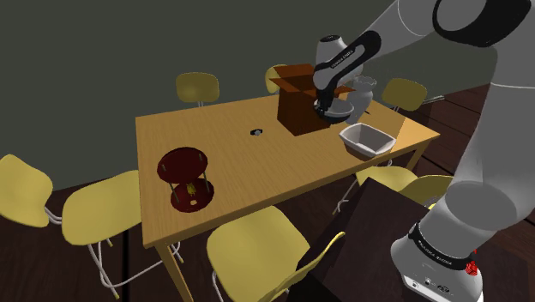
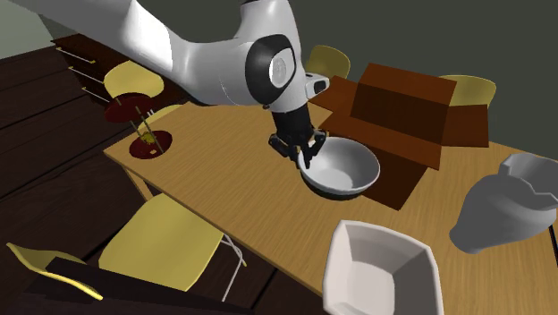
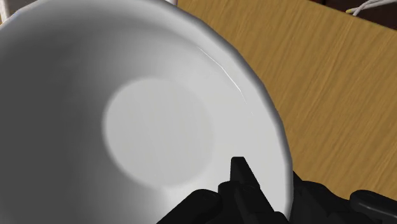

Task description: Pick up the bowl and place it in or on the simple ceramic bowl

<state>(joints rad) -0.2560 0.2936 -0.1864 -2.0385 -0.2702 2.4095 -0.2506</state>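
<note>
Black gripper (image 1: 325, 104) is pinching the round bowl (image 1: 337, 111) by its rim in the shoulder view, just beside the brown box (image 1: 298, 101); the squarish bowl (image 1: 367, 137) is sitting near the table (image 1: 231, 163) edge. Second exterior view: the round bowl's (image 2: 347, 168) mouth is facing up, with the brown box right behind it. Wrist view: one finger (image 3: 239, 170) is pressing inside the rim.
</note>
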